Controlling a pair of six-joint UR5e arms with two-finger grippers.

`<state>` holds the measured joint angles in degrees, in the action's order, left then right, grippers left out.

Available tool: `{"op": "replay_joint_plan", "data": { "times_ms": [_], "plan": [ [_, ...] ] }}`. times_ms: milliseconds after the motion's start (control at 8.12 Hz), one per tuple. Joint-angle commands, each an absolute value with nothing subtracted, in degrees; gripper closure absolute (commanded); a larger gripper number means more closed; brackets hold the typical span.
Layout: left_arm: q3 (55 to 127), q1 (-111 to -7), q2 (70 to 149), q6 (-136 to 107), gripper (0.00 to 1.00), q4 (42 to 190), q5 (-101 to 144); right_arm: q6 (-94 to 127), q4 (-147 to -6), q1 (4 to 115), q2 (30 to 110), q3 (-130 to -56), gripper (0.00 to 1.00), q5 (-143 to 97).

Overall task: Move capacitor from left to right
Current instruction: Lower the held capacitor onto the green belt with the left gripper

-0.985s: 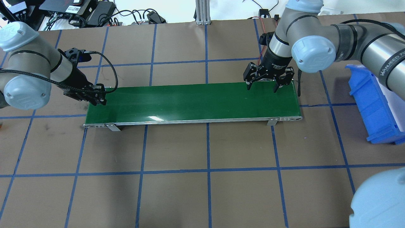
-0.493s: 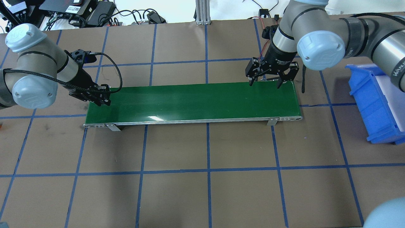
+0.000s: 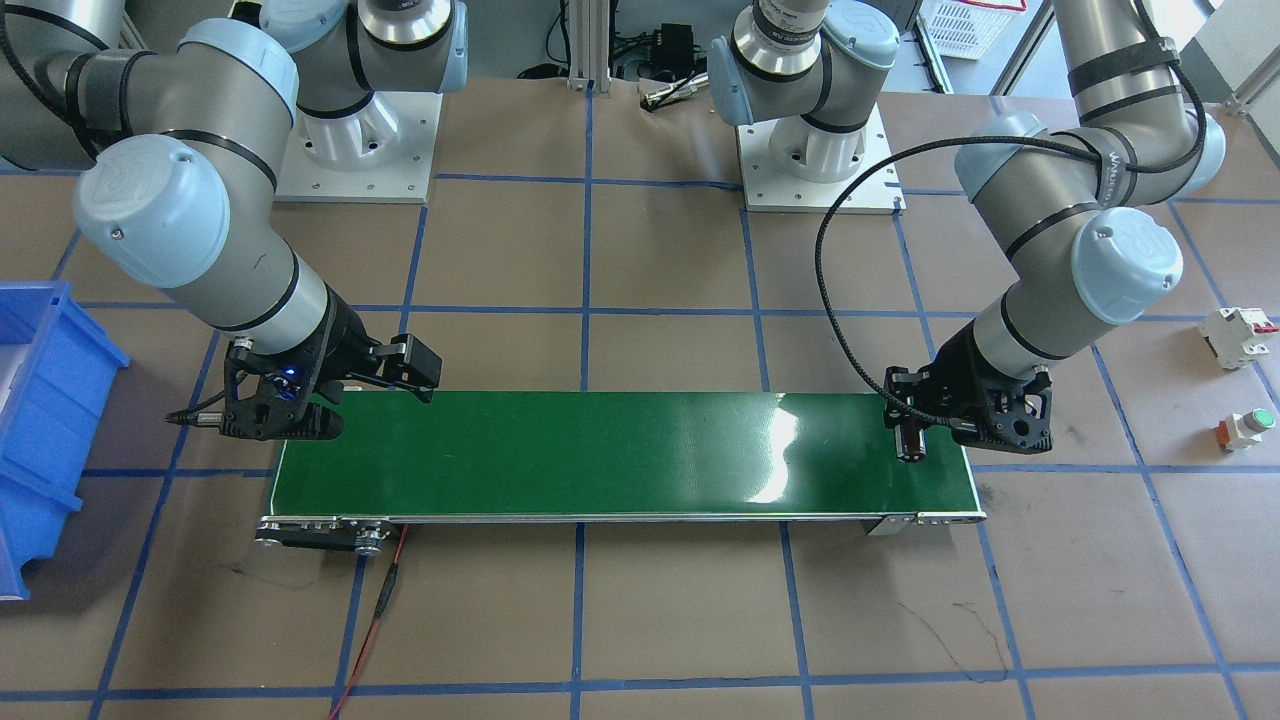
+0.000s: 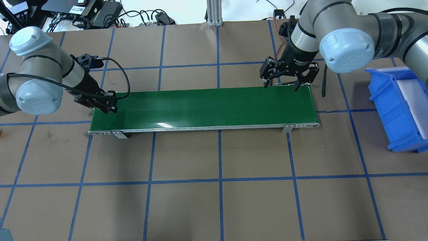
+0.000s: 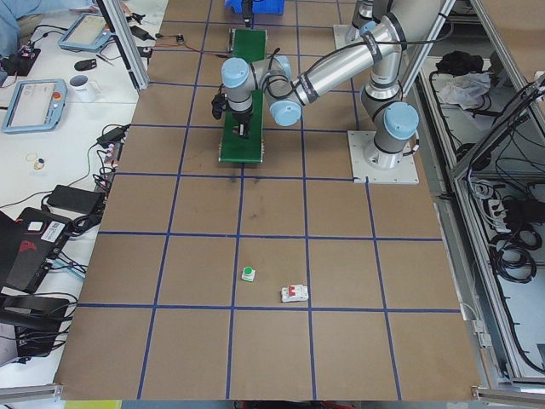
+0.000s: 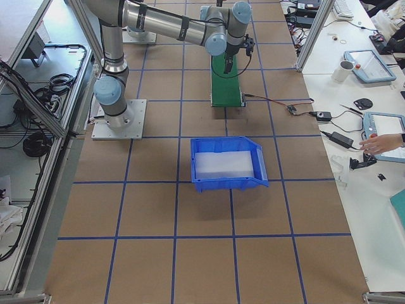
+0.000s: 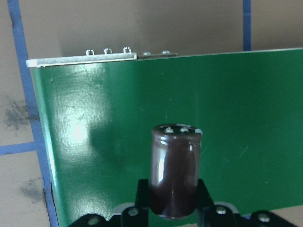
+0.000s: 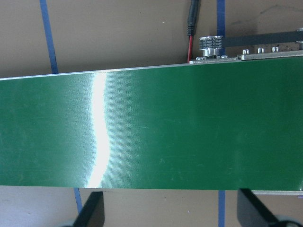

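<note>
The capacitor [image 7: 175,172], a dark brown cylinder with a silvery top, lies on its side between the fingers of my left gripper [image 4: 109,107]. It hangs low over the left end of the green conveyor belt [image 4: 207,107]. In the front-facing view it shows as a small dark cylinder [image 3: 910,441] at the belt's right end. My right gripper [image 4: 280,87] is open and empty. It hovers over the far edge of the belt's right end, and both of its fingertips [image 8: 90,210] show in the right wrist view.
A blue bin [image 4: 394,107] stands on the table right of the belt. A white block with a red tab [image 3: 1238,335] and a green-capped push button [image 3: 1250,425] lie on the table beyond the belt's left end. A red cable [image 3: 385,590] runs from the belt's right end.
My left gripper has moved a little right, further onto the belt, still holding the capacitor. My right gripper has risen and stayed open.
</note>
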<state>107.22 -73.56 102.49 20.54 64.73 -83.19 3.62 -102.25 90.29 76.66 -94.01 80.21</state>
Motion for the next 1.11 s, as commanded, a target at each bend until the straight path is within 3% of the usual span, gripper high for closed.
{"op": "replay_joint_plan", "data": {
  "times_ms": [0,985],
  "plan": [
    [107.2,-73.6,103.4,20.5,1.0,64.7,-83.1,3.7,-102.4,90.4,77.1,-94.0,0.0,80.1],
    [107.2,-73.6,104.3,20.1,1.0,64.7,-83.1,7.2,-102.5,90.6,78.7,-94.0,0.0,80.9]
  ]
}}
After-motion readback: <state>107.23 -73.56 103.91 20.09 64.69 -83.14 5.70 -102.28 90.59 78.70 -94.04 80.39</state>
